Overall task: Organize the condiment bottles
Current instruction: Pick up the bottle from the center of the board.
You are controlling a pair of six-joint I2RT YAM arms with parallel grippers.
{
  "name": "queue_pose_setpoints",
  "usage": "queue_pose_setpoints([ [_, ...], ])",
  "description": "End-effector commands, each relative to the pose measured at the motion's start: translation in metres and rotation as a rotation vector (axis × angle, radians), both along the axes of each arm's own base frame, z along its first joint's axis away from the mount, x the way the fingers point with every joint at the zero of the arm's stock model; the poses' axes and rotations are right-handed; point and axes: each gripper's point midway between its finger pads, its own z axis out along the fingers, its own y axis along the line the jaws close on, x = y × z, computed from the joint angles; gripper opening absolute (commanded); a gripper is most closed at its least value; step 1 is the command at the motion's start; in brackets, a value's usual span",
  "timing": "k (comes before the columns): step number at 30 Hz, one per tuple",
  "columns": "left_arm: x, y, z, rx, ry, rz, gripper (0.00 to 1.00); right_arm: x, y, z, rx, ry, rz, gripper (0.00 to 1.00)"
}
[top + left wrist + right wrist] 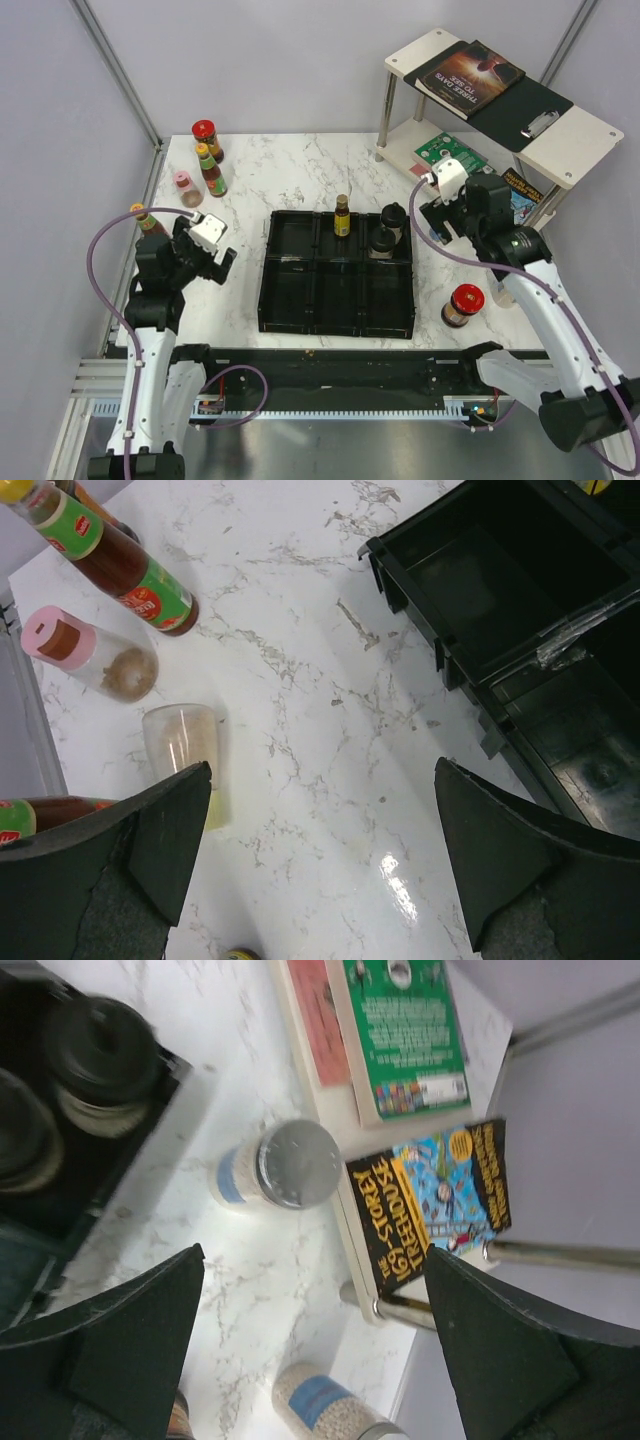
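The left end effector [325, 850] hangs released over the white marble counter [300, 660]; the right end effector [315, 1345] (also released) above a silver-lidded clear jar [290, 1165]

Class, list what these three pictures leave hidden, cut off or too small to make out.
Left wrist view: sauce bottle mostly behind a finger of the left gripper.
Right wrist view: blue-labelled jar cut off by the bottom edge.
Top view: label of the red-capped jar too small to read.

The right gripper [429, 222] hovers just right of two black-lidded jars [381, 242] in the black tray [290, 300] (its back right compartment), and a red-capped jar [463, 305] stands in front of this gripper, nearer the arm's base.
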Motion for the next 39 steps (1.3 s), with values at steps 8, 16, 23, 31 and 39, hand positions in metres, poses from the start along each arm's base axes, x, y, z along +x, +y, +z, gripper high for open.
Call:
queue_pose_setpoints([
  [8, -0.008, -0.012, -0.007, -0.039, 0.012, -0.064, 1.00, 0.055, -0.035, -0.041, 0.221, 0.170, -0.085, 0.98],
  [16, -0.007, -0.013, -0.013, -0.042, 0.027, -0.074, 0.99, 0.071, -0.033, -0.040, 0.347, 0.219, -0.057, 0.98],
  [23, -0.007, -0.014, -0.016, -0.045, 0.034, -0.078, 1.00, 0.077, -0.022, -0.063, 0.402, 0.289, -0.032, 0.98],
  [31, -0.007, -0.014, -0.018, -0.048, 0.041, -0.080, 1.00, 0.081, -0.027, -0.102, 0.372, 0.347, -0.081, 0.98],
  [39, -0.008, -0.014, -0.018, -0.051, 0.039, -0.081, 0.99, 0.084, -0.015, -0.127, 0.291, 0.383, -0.095, 0.75],
])
